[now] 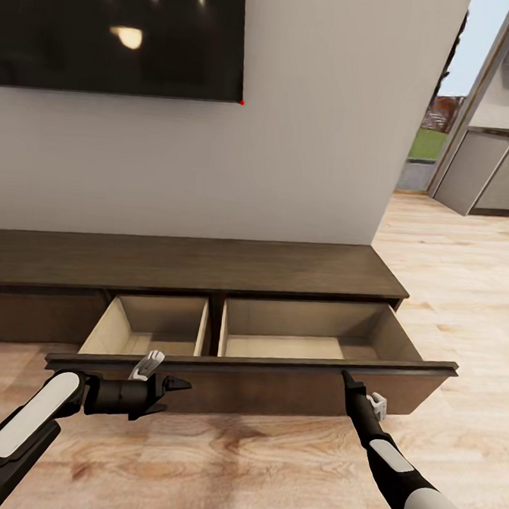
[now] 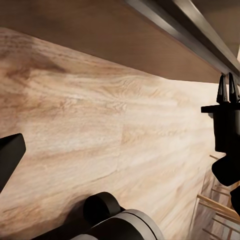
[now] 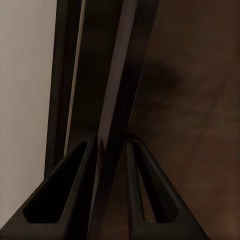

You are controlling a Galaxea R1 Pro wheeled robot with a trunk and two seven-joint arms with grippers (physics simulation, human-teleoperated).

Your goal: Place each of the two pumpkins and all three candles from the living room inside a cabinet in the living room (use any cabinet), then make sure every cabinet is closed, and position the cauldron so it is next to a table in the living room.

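We face the long, low, dark brown wood cabinet point(image 1: 208, 263) set against the pale wall, below the black wall-mounted television point(image 1: 118, 32). Its wide drawer point(image 1: 291, 375) is pulled out over the light wood plank floor point(image 1: 270, 468), and we see two light tan compartments, both bare as far as their visible floors go; the near strip of each is hidden behind the drawer front. No pumpkin or candle lies on the cabinet top or on the floor before it.

The right gripper point(image 1: 347, 379) reaches up to the drawer front's top edge near its right end. In the right wrist view its two dark fingers point(image 3: 75, 200) sit on either side of that thin edge, pressed close on it, which we read as a grasp for pulling or pushing the drawer.

The left gripper point(image 1: 181, 386) hangs just in front of the drawer face near its left end, pointing along it. Its fingertips point(image 2: 225, 90) stand wide apart and hold nothing; we judge it parked clear of the drawer's travel.
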